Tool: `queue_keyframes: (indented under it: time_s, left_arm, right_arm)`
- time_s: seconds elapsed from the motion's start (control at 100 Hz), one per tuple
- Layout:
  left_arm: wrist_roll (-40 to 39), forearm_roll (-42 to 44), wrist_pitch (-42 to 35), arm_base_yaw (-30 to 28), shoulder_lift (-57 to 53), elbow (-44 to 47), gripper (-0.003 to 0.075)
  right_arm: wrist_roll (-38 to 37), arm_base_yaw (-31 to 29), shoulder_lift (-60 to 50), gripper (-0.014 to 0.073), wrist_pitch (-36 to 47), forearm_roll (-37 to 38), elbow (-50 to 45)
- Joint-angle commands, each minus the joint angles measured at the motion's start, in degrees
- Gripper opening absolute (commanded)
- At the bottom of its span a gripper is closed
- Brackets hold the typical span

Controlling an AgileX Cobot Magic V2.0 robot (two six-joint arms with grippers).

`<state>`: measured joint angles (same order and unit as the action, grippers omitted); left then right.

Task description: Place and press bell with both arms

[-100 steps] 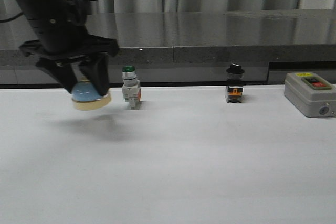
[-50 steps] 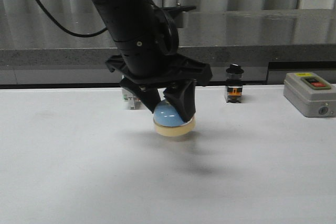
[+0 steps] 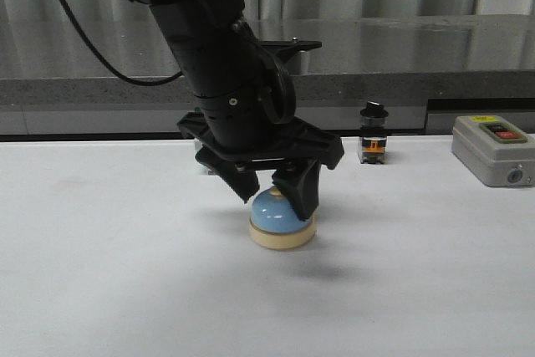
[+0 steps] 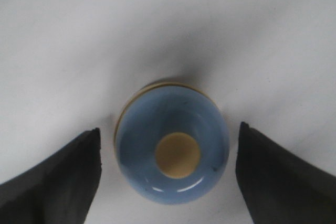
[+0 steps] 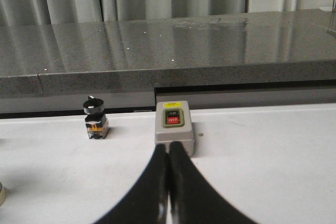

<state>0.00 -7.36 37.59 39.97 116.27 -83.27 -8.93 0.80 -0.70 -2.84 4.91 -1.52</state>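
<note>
Since a second ago the left arm [image 3: 226,81] has swung in from the far left toward the middle of the counter [image 3: 100,290] and come down, and the bell [image 3: 282,221] it carried in the air now sits on the white surface. Half a second back the bell was pinched and just off the surface; now the left jaws [image 3: 276,194] are spread, one finger on each side of the dome. The left wrist view shows a clear gap between each dark fingertip [image 4: 63,177] and the blue dome [image 4: 173,153], with the cream button [image 4: 177,155] facing up and the cream base rim just visible around it.

The bell stands upright near the counter's centre, in front of the arm's body. Behind it, near the back edge, the black-capped switch [image 3: 373,133] stands well to the right, and the grey box [image 3: 495,150] with its red button is at the far right. A bit of the white switch [image 3: 201,160] shows behind the left arm.

In the right wrist view the right jaws [image 5: 168,182] are pressed together, tips pointing at the grey box [image 5: 174,128], holding nothing
</note>
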Motion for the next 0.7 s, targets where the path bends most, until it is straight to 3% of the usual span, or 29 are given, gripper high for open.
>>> queue_keyframes:
  time_s: [0.0, 0.26, 0.36, 0.58, 0.69]
  left_arm:
    - [-0.60, -0.88, -2.30, 0.46, -3.24, -1.81, 0.0549]
    - [-0.60, -0.76, -2.65, 0.46, -6.07, -1.81, 0.0515]
    - [-0.60, -0.36, -2.68, 0.46, -8.68, -1.81, 0.0377]
    - [-0.60, 0.52, -2.20, -1.05, -15.14, -1.03, -0.0006]
    - [-0.60, 0.52, -2.32, -3.60, -18.59, -0.18, -0.0020]
  right_arm:
    - [0.20, -0.34, -0.90, -0.0060, 4.28, 0.11, 0.86]
    - [0.20, -0.34, -0.90, -0.0060, 4.28, 0.11, 0.86]
    - [0.20, -0.34, -0.90, -0.0060, 4.28, 0.11, 0.86]
    - [0.20, -0.34, -0.90, -0.0060, 4.28, 0.11, 0.86]
    - [0.20, -0.34, -0.90, -0.0060, 4.28, 0.11, 0.86]
